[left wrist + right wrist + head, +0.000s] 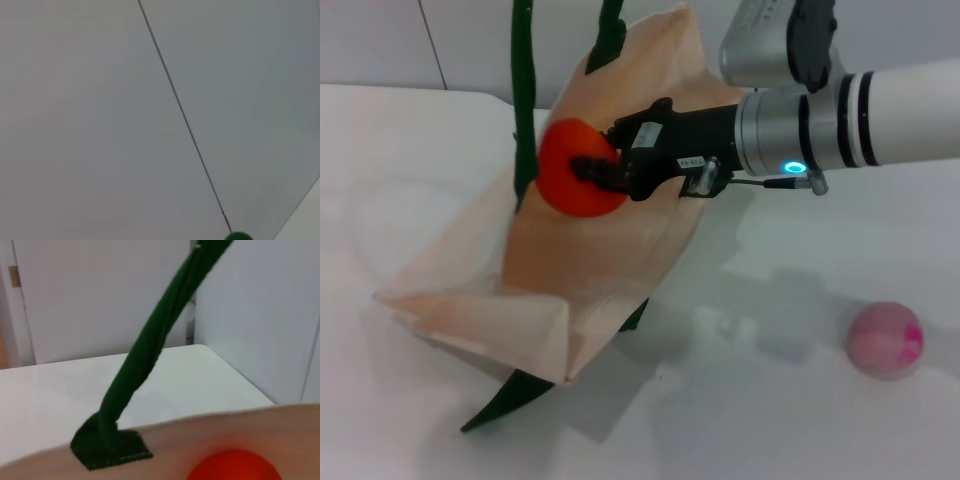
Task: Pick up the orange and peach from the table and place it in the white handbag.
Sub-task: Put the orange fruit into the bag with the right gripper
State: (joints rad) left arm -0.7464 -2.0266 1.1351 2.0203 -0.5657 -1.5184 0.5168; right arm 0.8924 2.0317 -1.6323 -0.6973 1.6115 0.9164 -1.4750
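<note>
The orange (570,170), a bright orange-red ball, is held in my right gripper (592,170), whose black fingers are shut on it over the open mouth of the white handbag (580,270). The cream bag is pulled up by its dark green handles (524,90). The right wrist view shows the orange (235,466) just past the bag's rim (210,427) and one green handle (145,350). The peach (886,339), pale pink with a magenta patch, lies on the table at the right. My left gripper is out of view; its wrist view shows walls and a bit of green handle at the bottom edge.
The white table (770,400) runs around the bag. A green strap end (505,400) sticks out under the bag's near corner. A wall stands behind the table.
</note>
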